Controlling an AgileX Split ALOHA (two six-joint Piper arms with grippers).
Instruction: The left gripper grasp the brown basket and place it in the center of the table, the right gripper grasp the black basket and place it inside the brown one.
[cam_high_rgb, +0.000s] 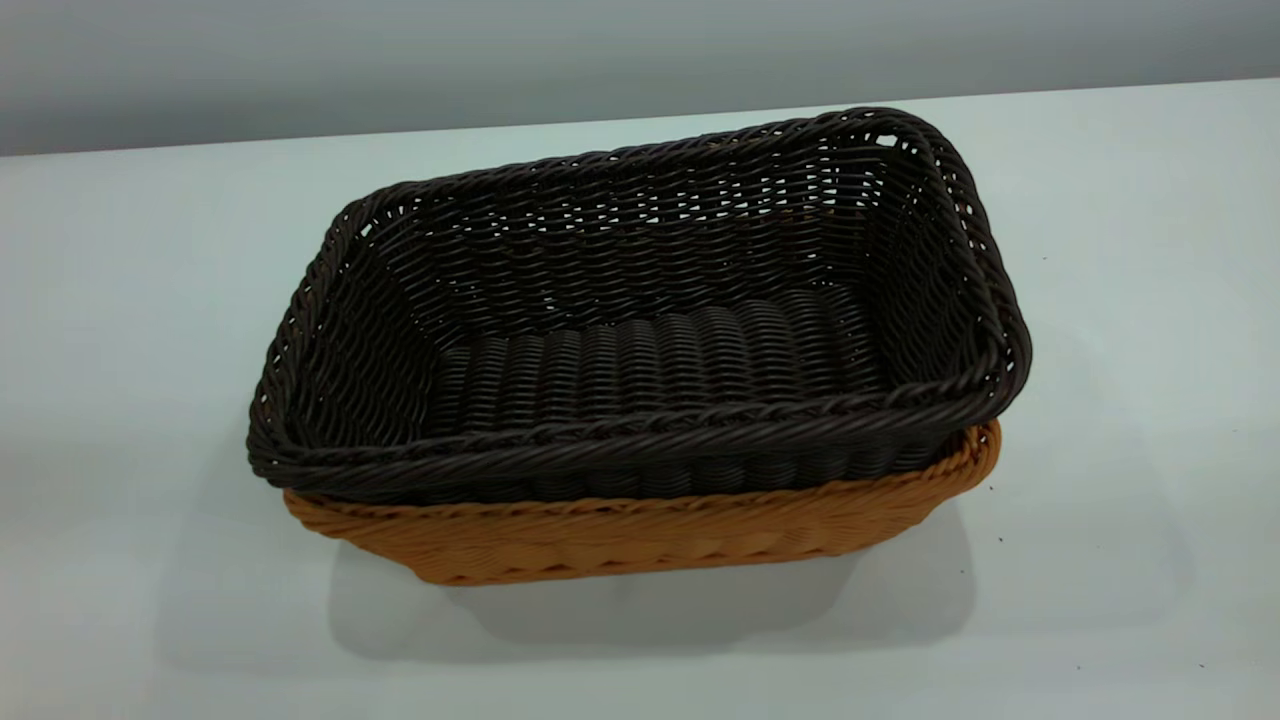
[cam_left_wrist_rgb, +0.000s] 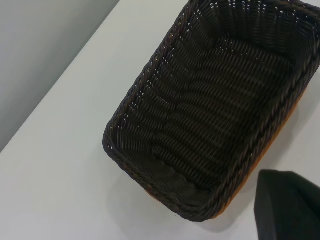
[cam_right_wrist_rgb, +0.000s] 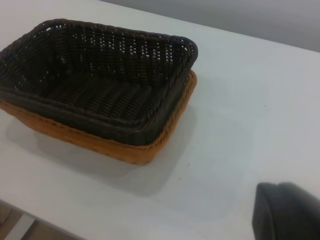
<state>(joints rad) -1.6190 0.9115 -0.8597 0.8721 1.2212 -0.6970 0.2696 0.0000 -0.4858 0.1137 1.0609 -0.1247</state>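
Left claw (cam_left_wrist_rgb: 287, 205): sitting near the black basket (cam_left_wrist_rgb: 215, 100), not touching; can't tell its grip.
Black basket: sitting inside the brown basket (cam_high_rgb: 640, 535) on the counter (cam_high_rgb: 1130, 330).

The black basket (cam_high_rgb: 640, 330) is woven wicker with a faint sheen, ridged, its rim braided, its sides openwork. The brown basket (cam_high_rgb: 640, 535) is matt tan wicker. The table (cam_high_rgb: 150, 350) is smooth, white, matt.
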